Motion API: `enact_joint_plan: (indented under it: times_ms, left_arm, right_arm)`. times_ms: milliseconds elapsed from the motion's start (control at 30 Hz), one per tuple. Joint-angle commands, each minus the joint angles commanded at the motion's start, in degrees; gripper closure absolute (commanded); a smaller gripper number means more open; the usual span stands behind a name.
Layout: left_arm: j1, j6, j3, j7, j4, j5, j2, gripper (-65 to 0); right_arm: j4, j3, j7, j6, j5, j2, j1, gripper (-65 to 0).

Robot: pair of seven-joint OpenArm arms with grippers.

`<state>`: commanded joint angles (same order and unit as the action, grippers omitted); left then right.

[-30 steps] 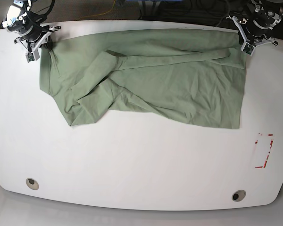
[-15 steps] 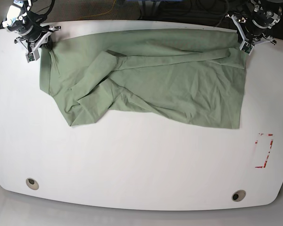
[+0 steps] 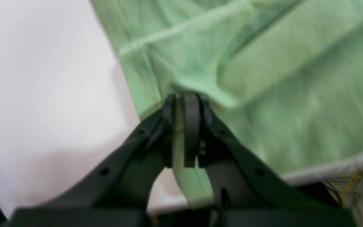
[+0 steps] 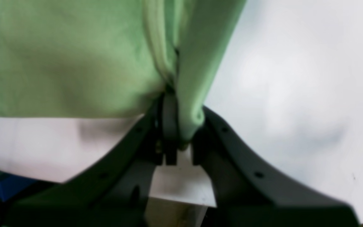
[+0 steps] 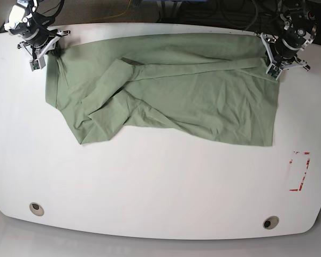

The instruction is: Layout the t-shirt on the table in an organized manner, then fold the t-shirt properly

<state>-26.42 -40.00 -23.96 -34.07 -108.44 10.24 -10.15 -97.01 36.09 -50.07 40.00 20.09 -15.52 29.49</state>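
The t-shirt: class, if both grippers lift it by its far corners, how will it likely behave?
The t-shirt would probably sag limply between the left gripper and right gripper; its creases suggest soft cloth. The bunched sleeve fold may hang unevenly.

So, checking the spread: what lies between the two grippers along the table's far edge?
In the base view, only the t-shirt spans from the right gripper to the left gripper, only the right one pinching a corner.

One t-shirt (image 5: pixel 166 88), pale sage green. One white surface (image 5: pixel 160 182). Two grippers: left gripper (image 5: pixel 274 67), right gripper (image 5: pixel 38 60). Two round grey grommets: one (image 5: pixel 36 208), another (image 5: pixel 270 222). One set of red tape marks (image 5: pixel 300 171).
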Motion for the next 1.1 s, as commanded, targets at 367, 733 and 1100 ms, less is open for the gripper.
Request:
enact_joint_plan:
  times_ms: [367, 733, 1100]
  left_arm:
    - [2.4, 0.0, -0.3, -4.3, -1.9, 0.5, -1.1, -2.9]
    - [-1.1, 0.0, -3.1, -4.6, -2.9, 0.4, -0.9, -2.9]
    - [-4.1, 0.0, -2.9, -4.3, -2.5, 0.4, -0.8, -2.9]
  right_arm:
    - [-0.1, 0.0, 0.0, 0.0, 0.0, 0.0, 0.0, -2.5]
    - [-0.1, 0.0, 0.1, 0.0, 0.0, 0.1, 0.0, -2.5]
    - [0.0, 0.0, 0.1, 0.0, 0.0, 0.1, 0.0, -2.5]
